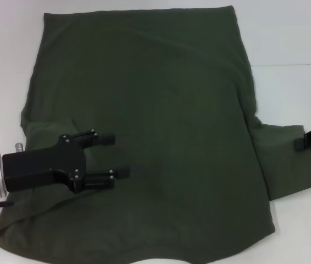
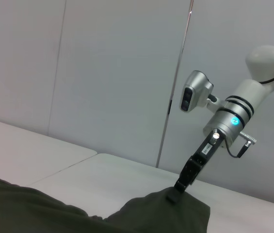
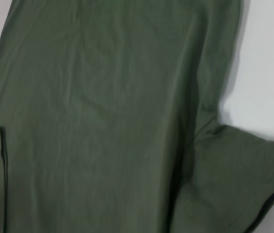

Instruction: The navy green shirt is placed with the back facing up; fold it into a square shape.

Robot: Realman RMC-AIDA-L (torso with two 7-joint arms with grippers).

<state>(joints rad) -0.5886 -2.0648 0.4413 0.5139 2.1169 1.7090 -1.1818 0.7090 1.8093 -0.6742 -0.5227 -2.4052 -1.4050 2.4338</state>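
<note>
The navy green shirt [image 1: 161, 110] lies spread flat across the white table [image 1: 287, 33], far larger than either gripper. Low over its near left part, my left gripper [image 1: 121, 155] is open, its fingers pointing toward the middle of the shirt with nothing between them. The right sleeve [image 1: 287, 165] sticks out sideways. My right gripper [image 1: 299, 145] is at that sleeve's outer edge. From the left wrist view, the right gripper [image 2: 174, 190] pinches the sleeve tip, and the shirt fabric [image 2: 151, 213] rises to meet it. The right wrist view is filled with shirt [image 3: 103, 121].
Bare white table [image 2: 103, 170] surrounds the shirt at the far side and right. A seam between two tabletops runs off to the right [image 1: 293, 65]. Grey wall panels [image 2: 117, 73] stand behind the table. The shirt's neck end reaches the head view's bottom edge.
</note>
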